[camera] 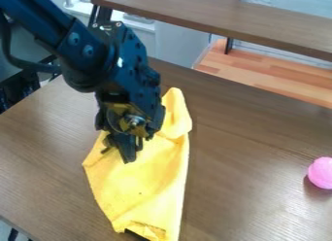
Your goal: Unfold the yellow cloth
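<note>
Indoors, brown wood surface [253,138], broad, set at a slant. Black arm [88,50] comes in from the upper left, bent downward. Yellow cloth [146,186] lies on the surface under and beyond the gripper [131,156], narrow at the far end, creased, its near end curled up over a dark patch. Gripper points down at the cloth's left part; released, clenched or grasping cloth, I cannot tell. Pink ball [320,173] off to the right, well apart from the cloth. My reading: unfolding is in hand but unfinished, the far part looking doubled or bunched. Next move, I'd judge, wants one loose layer or edge caught, lifted a little, then drawn outward and laid flat; pinching both layers would likely just drag the whole cloth.
</note>
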Motion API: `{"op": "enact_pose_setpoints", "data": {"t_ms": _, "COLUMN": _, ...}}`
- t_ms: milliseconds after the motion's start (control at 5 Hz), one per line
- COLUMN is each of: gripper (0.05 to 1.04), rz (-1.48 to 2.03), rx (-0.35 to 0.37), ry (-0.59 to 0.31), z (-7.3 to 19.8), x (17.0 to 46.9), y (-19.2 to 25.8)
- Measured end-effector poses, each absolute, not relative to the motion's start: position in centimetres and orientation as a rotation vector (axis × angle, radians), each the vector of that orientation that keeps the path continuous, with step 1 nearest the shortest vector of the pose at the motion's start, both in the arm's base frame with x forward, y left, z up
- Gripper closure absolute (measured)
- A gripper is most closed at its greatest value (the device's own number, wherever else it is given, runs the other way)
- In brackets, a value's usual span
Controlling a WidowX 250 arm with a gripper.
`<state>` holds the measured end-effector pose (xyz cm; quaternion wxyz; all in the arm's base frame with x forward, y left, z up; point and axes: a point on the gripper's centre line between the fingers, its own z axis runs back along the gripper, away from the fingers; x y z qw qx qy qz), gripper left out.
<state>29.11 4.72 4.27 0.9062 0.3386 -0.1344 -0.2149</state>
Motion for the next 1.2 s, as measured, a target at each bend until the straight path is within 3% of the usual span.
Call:
{"op": "enact_pose_setpoints", "data": {"t_ms": 200, "gripper": 0.320, "rz": -0.458, "rx": 0.679, "ry": -0.263, "z": 3.67, "x": 29.06, "y": 4.62}}
{"op": "enact_pose_setpoints", "data": {"t_ms": 400, "gripper": 0.079, "rz": -0.463, "rx": 0.674, "ry": -0.260, "z": 3.52, "x": 29.13, "y": 4.62}}
{"op": "enact_pose_setpoints", "data": {"t_ms": 800, "gripper": 0.087, "rz": -0.465, "rx": 0.674, "ry": -0.258, "z": 3.42, "x": 29.47, "y": 4.59}}
{"op": "enact_pose_setpoints", "data": {"t_ms": 1000, "gripper": 0.147, "rz": -0.470, "rx": 0.667, "ry": -0.249, "z": 3.35, "x": 29.50, "y": 4.80}}
{"op": "enact_pose_setpoints", "data": {"t_ms": 1200, "gripper": 0.435, "rz": -0.470, "rx": 0.651, "ry": -0.245, "z": 3.21, "x": 29.47, "y": 4.88}}
